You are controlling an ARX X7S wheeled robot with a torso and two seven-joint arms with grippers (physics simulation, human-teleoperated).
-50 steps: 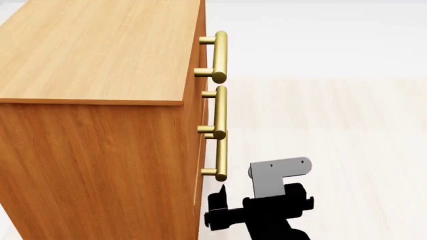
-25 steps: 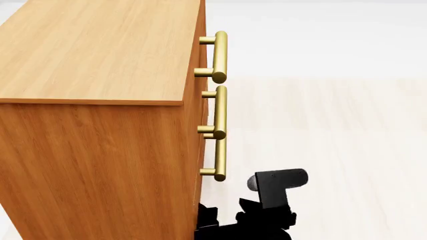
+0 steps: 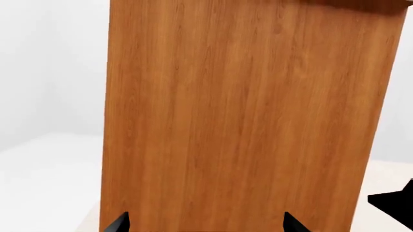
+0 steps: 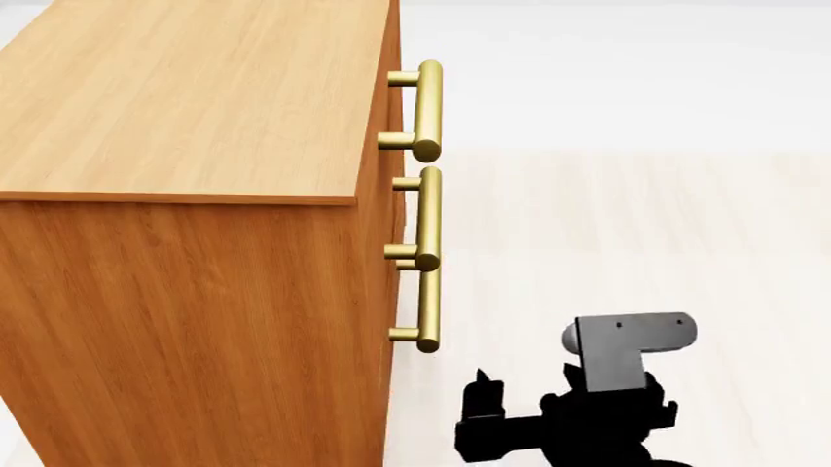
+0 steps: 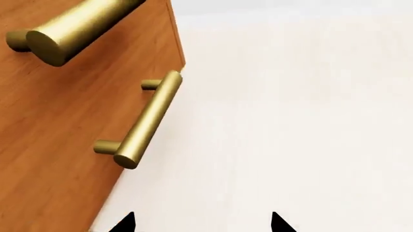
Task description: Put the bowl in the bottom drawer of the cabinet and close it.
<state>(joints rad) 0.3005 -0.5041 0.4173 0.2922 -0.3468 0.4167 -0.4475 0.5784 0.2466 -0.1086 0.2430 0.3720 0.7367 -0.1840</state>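
The orange-brown cabinet (image 4: 195, 97) fills the left of the head view, its three brass handles lined up along its front edge. The bottom drawer's handle (image 4: 426, 311) is the lowest, and that drawer sits flush with the front. In the right wrist view the same handle (image 5: 148, 121) lies close ahead on the cabinet front (image 5: 65, 106). My right gripper (image 4: 478, 418) is open and empty, low beside that handle and a little off the front; its tips (image 5: 201, 223) frame bare floor. My left gripper (image 3: 205, 223) is open, facing the cabinet's plain side (image 3: 239, 106). The bowl is out of view.
The middle drawer's handle (image 5: 77, 26) looms large and near in the right wrist view. Pale floor (image 4: 675, 214) spreads in front of the cabinet. A black piece of the robot (image 3: 393, 203) shows at the edge of the left wrist view.
My right arm dipped lower beside the bottom handle, then rose and moved to the right, away from the cabinet front. The cabinet has not moved, but the bottom drawer has gone in slightly, from just ajar to shut.
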